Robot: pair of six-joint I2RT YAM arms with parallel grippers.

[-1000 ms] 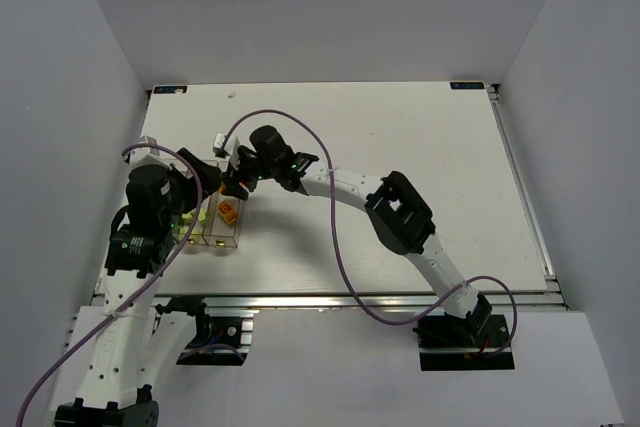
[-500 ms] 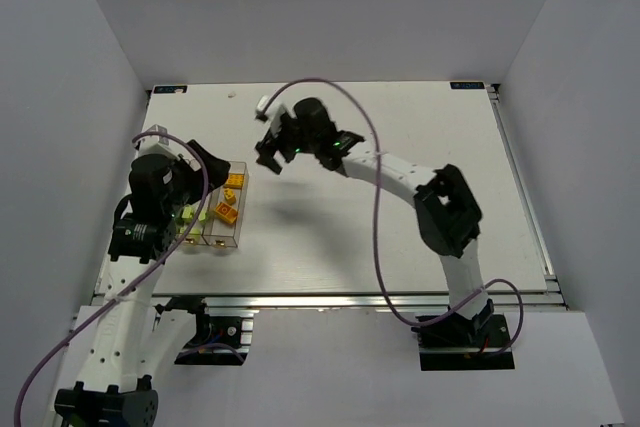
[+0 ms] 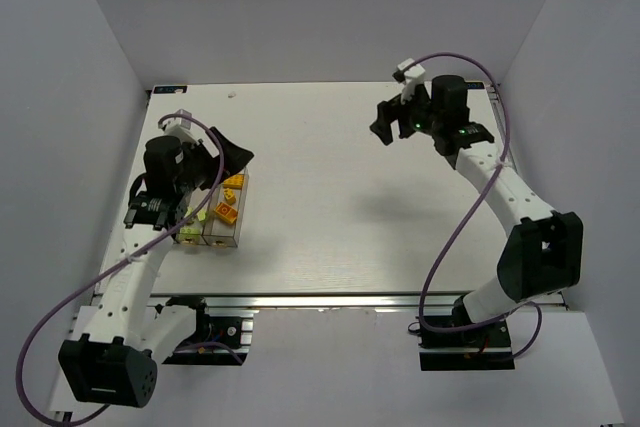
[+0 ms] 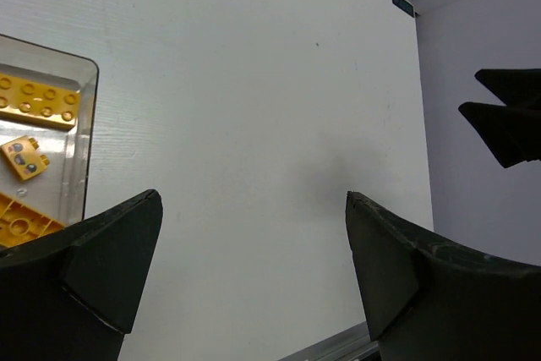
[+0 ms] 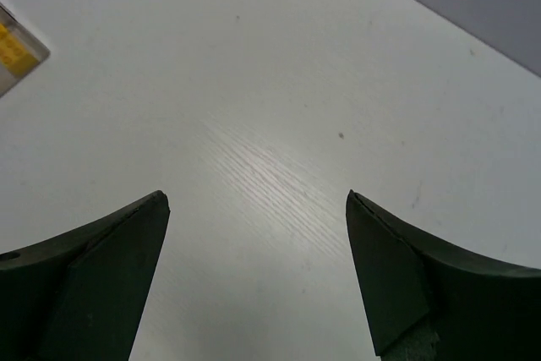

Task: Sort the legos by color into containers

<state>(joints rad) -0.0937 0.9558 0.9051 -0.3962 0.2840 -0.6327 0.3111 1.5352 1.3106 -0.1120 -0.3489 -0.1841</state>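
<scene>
The containers (image 3: 224, 237) are clear bins joined in a row at the table's left front. Orange legos (image 3: 228, 211) lie in the right-hand bin, and yellow-green legos (image 3: 191, 216) show in the bin beside it; my left arm covers the rest of the row. My left gripper (image 3: 238, 154) hangs open and empty just past the bins' far end. Its wrist view shows the orange legos (image 4: 38, 104) inside the bin's corner (image 4: 90, 116), left of the open gripper (image 4: 254, 200). My right gripper (image 3: 386, 127) is open and empty over the far right of the table, with bare table between its jaws (image 5: 256, 198).
White walls close in the table on the left, back and right. A metal rail (image 3: 330, 299) runs along the near edge. The right arm's purple cable (image 3: 450, 237) loops above the table's right side. A bin corner (image 5: 19, 55) shows at the right wrist view's left edge.
My right gripper opened above the orange bin, then swung away to the far right of the table. My left gripper drew back slightly toward the far end of the bins, still open.
</scene>
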